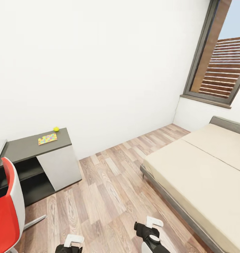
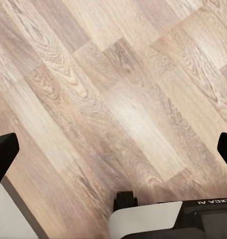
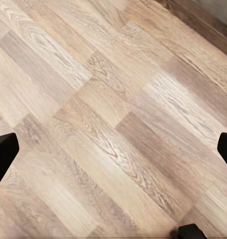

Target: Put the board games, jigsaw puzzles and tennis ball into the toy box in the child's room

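A: What does the head view show of the arms?

B: Both hang low over the wood floor (image 1: 109, 186). The left gripper (image 1: 73, 242) and the right gripper (image 1: 150, 226) point down at the planks, side by side, the right one nearer the bed (image 1: 204, 175). From this view I cannot tell how wide either stands.

A: And the toys?

B: Using the table (image 1: 28, 147) as the landmark: one puzzle (image 1: 47, 138) lies flat on its dark top, and one ball (image 1: 56, 129) sits just beyond it, toward the wall. One red chair (image 1: 5, 207) stands in front of the table. The bed is well apart from it, across the floor, under one window (image 1: 222, 56).

A: Left wrist view?

B: The left gripper (image 2: 113, 154) is spread wide, with bare planks between its two dark fingertips (image 2: 3, 157); it holds nothing.

A: Right wrist view?

B: Same pose: the right gripper (image 3: 113, 154) gapes wide over the floor, with nothing in it.
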### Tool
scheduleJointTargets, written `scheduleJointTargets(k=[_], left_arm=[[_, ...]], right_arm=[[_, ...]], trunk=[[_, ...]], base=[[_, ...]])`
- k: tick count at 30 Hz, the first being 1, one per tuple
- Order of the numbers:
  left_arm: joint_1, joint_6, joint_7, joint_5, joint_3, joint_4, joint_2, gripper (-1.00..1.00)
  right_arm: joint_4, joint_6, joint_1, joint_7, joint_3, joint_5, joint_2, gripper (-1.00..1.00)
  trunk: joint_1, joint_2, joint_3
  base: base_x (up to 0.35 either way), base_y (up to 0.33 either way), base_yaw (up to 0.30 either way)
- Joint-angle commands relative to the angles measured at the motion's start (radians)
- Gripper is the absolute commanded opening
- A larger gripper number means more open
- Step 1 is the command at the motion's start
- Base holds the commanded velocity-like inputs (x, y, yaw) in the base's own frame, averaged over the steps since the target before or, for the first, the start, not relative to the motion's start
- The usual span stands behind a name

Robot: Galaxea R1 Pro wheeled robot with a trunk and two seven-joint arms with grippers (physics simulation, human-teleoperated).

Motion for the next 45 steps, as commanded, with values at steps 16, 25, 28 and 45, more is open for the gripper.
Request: scheduleJointTargets(k=[16,25,28,45], left_arm=[[-0.001,-0.004,-0.004,-0.009,0.009,0.001,0.000,1.00],[-0.001,-0.004,-0.004,-0.010,0.009,0.001,0.000,1.00],[-0.001,-0.004,-0.004,-0.010,0.009,0.001,0.000,1.00],[0.000,-0.050,-0.004,-0.010,0.009,0.005,-0.001,1.00]], right_arm=[[0.001,-0.001,-0.001,-0.008,0.008,-0.010,-0.002,1.00],[0.001,-0.001,-0.001,-0.008,0.008,-0.010,-0.002,1.00],[0.001,-0.001,-0.001,-0.008,0.008,-0.010,-0.002,1.00],[0.001,-0.001,-0.001,-0.008,0.008,-0.010,-0.002,1.00]], trunk=[[0.000,-0.002,-0.002],[0.000,-0.002,-0.002],[0.000,-0.002,-0.002],[0.000,-0.002,-0.002]], base=[[-0.107,0.000,-0.111],[-0.002,0.000,-0.261],[0.000,0.000,-0.278],[0.000,0.000,-0.279]])
